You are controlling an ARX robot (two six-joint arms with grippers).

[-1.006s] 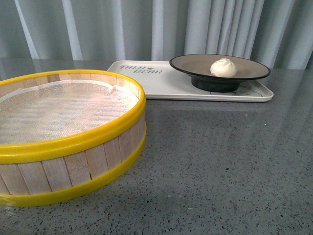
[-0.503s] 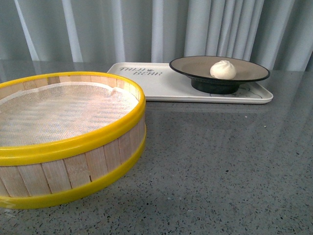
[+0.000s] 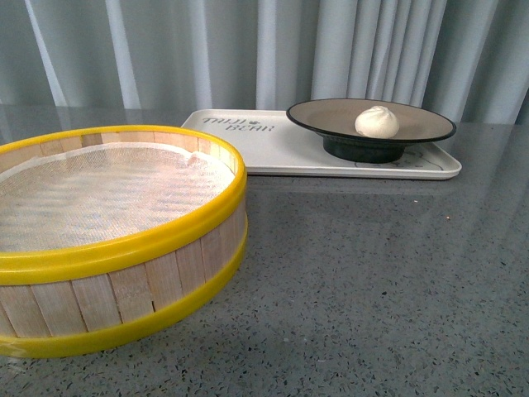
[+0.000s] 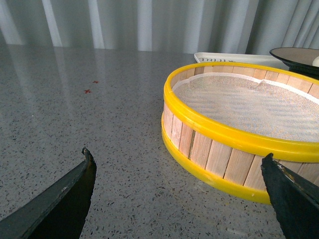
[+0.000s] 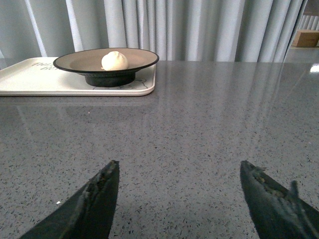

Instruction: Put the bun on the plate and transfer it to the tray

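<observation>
We are seeing the bun (image 3: 377, 121) sitting on the plate (image 3: 322, 113), just right of the dish's centre, and the plate is resting on the right half of the tray (image 3: 281, 145) in the upper right of the front view. Neither arm is showing in that view.

In the right wrist view the right gripper (image 5: 182, 191) is spreading its dark fingertips (image 5: 97, 199) wide over bare grey countertop (image 5: 199, 129) at the bottom of the frame, holding nothing, while bun (image 5: 114, 60), plate (image 5: 79, 62) and tray (image 5: 45, 82) are lying well apart from it in the upper left.

In the left wrist view the left gripper (image 4: 179, 196) is likewise gaping wide and empty at the bottom edge, with the yellow-rimmed steamer basket (image 4: 219, 134) standing between it and the plate (image 4: 294, 56), which is being cut off at the upper right corner; the bun there is only a sliver at the frame's edge.

The basket (image 3: 116, 240) is filling the lower left of the front view, its left side cut off. Grey lettering (image 3: 238, 124) on the tray is showing, too small for us to read reliably. Pale curtains (image 3: 248, 50) are hanging behind.
</observation>
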